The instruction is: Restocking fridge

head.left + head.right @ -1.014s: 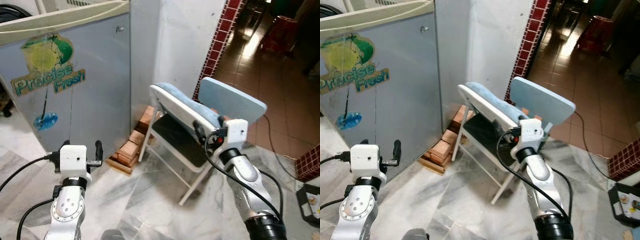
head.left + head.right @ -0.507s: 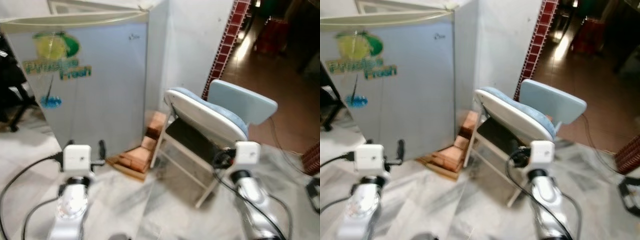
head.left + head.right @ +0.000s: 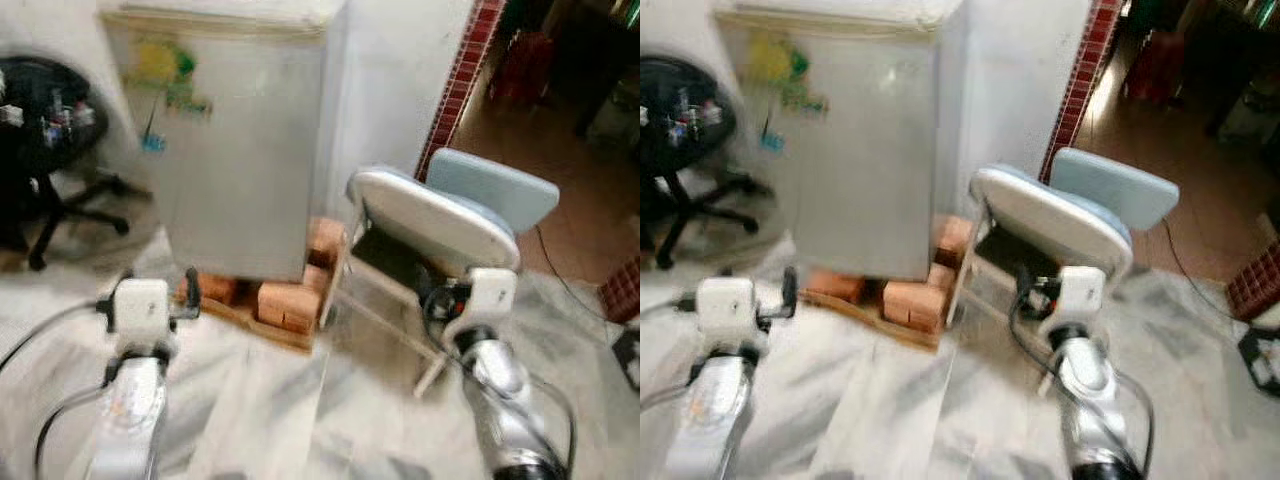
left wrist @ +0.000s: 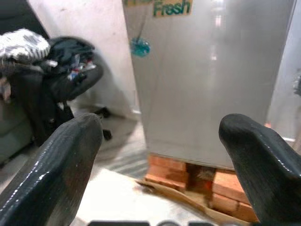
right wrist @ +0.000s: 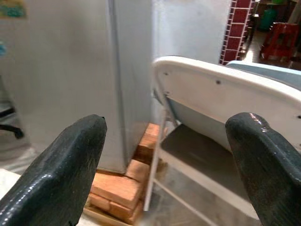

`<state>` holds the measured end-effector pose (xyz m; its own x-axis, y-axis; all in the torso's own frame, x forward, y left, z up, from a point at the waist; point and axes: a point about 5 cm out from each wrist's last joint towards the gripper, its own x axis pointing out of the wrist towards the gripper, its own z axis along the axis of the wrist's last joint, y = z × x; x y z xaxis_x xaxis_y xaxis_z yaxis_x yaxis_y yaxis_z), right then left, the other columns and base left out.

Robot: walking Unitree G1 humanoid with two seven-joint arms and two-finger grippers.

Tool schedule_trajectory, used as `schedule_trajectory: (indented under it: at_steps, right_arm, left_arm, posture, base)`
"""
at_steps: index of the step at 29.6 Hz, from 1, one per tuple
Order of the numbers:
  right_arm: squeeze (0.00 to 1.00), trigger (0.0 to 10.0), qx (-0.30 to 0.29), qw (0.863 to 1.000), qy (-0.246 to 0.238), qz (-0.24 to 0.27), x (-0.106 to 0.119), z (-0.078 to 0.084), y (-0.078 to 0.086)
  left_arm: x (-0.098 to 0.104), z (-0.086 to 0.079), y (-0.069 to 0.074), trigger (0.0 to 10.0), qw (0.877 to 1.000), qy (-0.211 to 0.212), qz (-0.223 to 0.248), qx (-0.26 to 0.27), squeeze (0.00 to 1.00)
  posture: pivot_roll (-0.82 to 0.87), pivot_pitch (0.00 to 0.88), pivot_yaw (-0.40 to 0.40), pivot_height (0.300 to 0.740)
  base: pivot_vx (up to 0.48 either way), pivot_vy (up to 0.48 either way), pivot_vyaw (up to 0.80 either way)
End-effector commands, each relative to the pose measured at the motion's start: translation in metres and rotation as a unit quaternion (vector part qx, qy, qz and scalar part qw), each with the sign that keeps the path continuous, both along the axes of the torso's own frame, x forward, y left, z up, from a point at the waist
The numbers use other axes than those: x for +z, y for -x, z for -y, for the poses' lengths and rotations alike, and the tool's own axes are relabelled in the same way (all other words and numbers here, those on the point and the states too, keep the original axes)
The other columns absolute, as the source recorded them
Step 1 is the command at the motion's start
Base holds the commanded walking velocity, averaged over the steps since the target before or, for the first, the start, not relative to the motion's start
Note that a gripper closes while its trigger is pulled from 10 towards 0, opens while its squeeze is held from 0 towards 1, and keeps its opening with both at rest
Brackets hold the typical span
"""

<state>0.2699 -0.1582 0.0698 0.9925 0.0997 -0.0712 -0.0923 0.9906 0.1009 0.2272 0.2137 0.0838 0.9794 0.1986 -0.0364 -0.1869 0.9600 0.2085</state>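
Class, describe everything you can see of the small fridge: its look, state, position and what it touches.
The fridge is a small, upright box with a plain silver-grey door, shut, and a cream top edge. A yellow, green and blue sticker sits high on the door; its last word reads "Fresh" in the left wrist view. The fridge stands raised on orange bricks laid on a flat board, beside a white wall, with a folding chair close alongside.

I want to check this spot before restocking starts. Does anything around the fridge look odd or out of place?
Yes. The fridge stands raised on bricks over a flat board rather than on the floor. A folding chair is standing open right beside it, its padded back leaning over. The fridge door looks shut.
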Motion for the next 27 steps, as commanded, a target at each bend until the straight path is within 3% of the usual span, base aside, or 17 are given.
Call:
schedule_trajectory:
  at_steps: [1, 19, 27]
  right_arm:
    - [0.0, 10.0, -0.012, 1.0, 0.007, 0.004, 0.0033, 0.0115, -0.0008]
    - [0.0, 10.0, -0.005, 1.0, 0.009, 0.0, 0.0023, 0.0117, -0.0041]
    - [0.0, 10.0, -0.007, 1.0, 0.008, 0.003, 0.0039, 0.0124, -0.0073]
  left_arm:
    - [0.0036, 0.011, -0.0056, 10.0, 1.0, 0.01, 0.009, -0.022, 0.0]
    - [0.0016, 0.0177, -0.0044, 10.0, 0.999, 0.019, 0.006, -0.038, 0.0]
    - [0.0012, 0.019, -0.0057, 10.0, 0.999, 0.021, 0.004, -0.044, 0.0]
  posture:
    - [0.11, 0.0, -0.055, 0.74]
    - [0.11, 0.0, -0.054, 0.74]
    - [0.11, 0.0, -0.05, 0.74]
  base:
    - [0.0, 0.472, -0.8]
    - [0.0, 0.478, -0.8]
    - [0.0, 0.48, -0.13]
